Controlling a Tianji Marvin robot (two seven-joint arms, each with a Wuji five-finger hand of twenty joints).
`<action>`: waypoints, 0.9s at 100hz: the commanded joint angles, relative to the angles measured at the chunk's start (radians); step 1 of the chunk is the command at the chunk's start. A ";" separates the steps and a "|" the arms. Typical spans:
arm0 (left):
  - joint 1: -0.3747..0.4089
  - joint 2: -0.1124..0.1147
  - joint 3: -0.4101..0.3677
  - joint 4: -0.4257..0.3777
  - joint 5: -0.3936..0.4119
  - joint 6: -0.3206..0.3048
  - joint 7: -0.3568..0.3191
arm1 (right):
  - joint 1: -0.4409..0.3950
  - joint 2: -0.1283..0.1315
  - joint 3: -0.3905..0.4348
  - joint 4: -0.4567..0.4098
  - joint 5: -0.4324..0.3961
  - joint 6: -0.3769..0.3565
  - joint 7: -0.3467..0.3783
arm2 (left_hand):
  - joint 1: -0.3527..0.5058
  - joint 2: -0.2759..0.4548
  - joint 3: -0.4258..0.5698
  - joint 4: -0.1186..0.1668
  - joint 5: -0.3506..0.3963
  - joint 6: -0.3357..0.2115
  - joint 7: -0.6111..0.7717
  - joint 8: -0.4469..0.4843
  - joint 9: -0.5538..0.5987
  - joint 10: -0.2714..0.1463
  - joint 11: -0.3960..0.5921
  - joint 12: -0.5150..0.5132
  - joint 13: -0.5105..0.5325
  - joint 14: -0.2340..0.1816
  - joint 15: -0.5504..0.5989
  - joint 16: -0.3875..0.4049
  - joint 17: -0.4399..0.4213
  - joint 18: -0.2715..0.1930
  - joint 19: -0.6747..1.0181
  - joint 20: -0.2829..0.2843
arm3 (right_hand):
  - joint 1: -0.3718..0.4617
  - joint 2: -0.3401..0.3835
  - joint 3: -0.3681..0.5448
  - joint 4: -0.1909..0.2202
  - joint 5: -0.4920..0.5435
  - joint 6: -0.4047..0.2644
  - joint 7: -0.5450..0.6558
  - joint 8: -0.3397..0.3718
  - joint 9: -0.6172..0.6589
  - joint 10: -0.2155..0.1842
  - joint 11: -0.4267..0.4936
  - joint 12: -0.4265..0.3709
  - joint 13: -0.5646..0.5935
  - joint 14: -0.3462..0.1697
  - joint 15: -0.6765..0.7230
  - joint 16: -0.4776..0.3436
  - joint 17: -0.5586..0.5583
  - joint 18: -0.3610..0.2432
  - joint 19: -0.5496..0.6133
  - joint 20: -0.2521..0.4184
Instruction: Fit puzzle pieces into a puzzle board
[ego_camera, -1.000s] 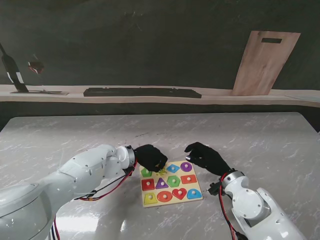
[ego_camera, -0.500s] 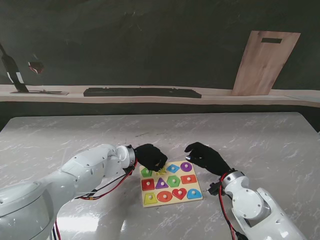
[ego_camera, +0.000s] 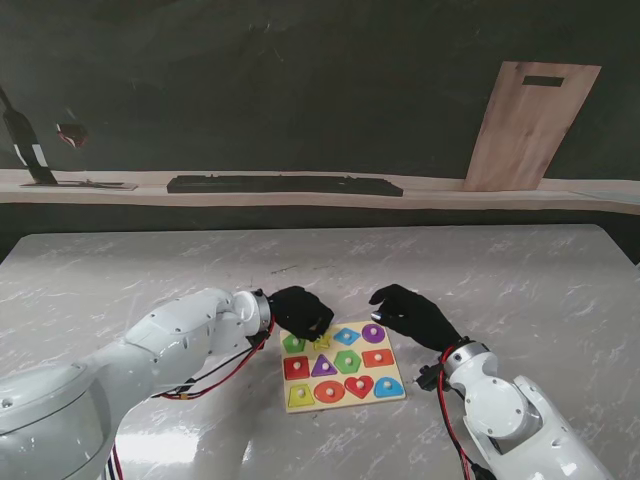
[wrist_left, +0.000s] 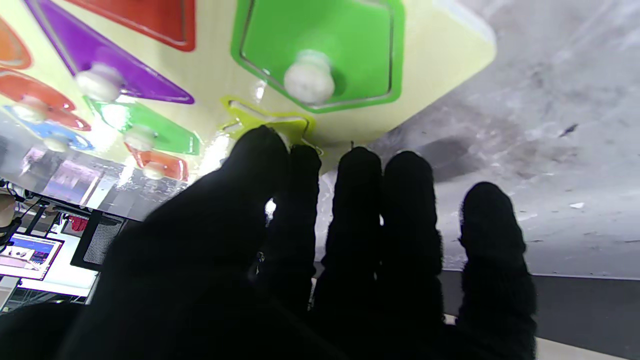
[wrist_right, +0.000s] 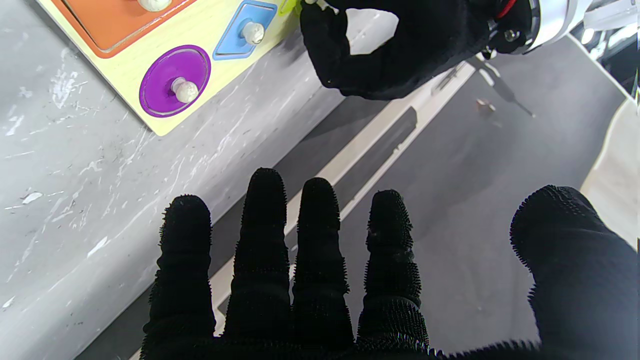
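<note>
The yellow puzzle board (ego_camera: 348, 404) lies near me at the table's middle, with several coloured knobbed pieces seated in it. My left hand (ego_camera: 300, 312) reaches over the board's far edge, thumb and forefinger (wrist_left: 260, 165) pinched on the yellow star piece (wrist_left: 265, 122), which sits at its slot beside the green pentagon (wrist_left: 310, 50). Its knob is hidden by the fingers, and I cannot tell whether it is fully seated. My right hand (ego_camera: 410, 315) hovers open just beyond the board's far right corner, near the purple circle (wrist_right: 175, 80), holding nothing.
The grey marbled table (ego_camera: 500, 280) stretches around the board. On the ledge behind, which has a long slot cut in it, stand a wooden cutting board (ego_camera: 530, 125) leaning on the wall, and a bottle with a glass (ego_camera: 40, 150) at far left.
My left hand has shifted very slightly over the board's far edge with the star still in its pinch. The right hand has not moved.
</note>
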 joint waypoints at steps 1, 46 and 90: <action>-0.007 -0.008 0.004 0.006 -0.005 -0.001 0.000 | -0.007 -0.001 -0.002 -0.007 -0.005 0.000 0.000 | 0.044 0.049 0.017 0.004 -0.020 -0.016 0.020 0.006 -0.008 0.011 0.028 0.004 -0.015 0.003 0.021 0.021 -0.009 -0.057 0.018 0.026 | 0.009 0.013 -0.022 0.036 0.018 -0.006 -0.013 -0.013 0.021 -0.019 0.016 0.008 0.019 -0.002 0.013 0.006 -0.003 0.008 0.022 0.011; -0.007 0.013 0.012 -0.031 0.010 0.021 -0.025 | -0.009 -0.001 0.000 -0.009 -0.006 0.000 -0.001 | -0.008 -0.051 -0.005 -0.022 -0.044 -0.017 0.139 0.120 -0.014 -0.004 0.066 0.008 -0.008 0.001 0.022 0.019 -0.001 -0.046 0.022 0.030 | 0.008 0.014 -0.023 0.036 0.019 -0.006 -0.012 -0.013 0.021 -0.020 0.016 0.008 0.019 -0.001 0.013 0.006 -0.003 0.007 0.022 0.011; -0.011 0.046 0.026 -0.083 0.056 0.056 -0.029 | -0.013 -0.001 0.002 -0.013 -0.003 -0.007 0.000 | -0.067 -0.024 -0.153 -0.017 -0.066 0.014 0.090 0.201 -0.058 0.000 0.101 -0.074 -0.026 0.004 0.011 0.018 -0.013 -0.041 0.013 0.029 | 0.008 0.014 -0.022 0.036 0.020 -0.007 -0.013 -0.013 0.023 -0.020 0.016 0.008 0.020 -0.002 0.013 0.006 -0.002 0.008 0.022 0.011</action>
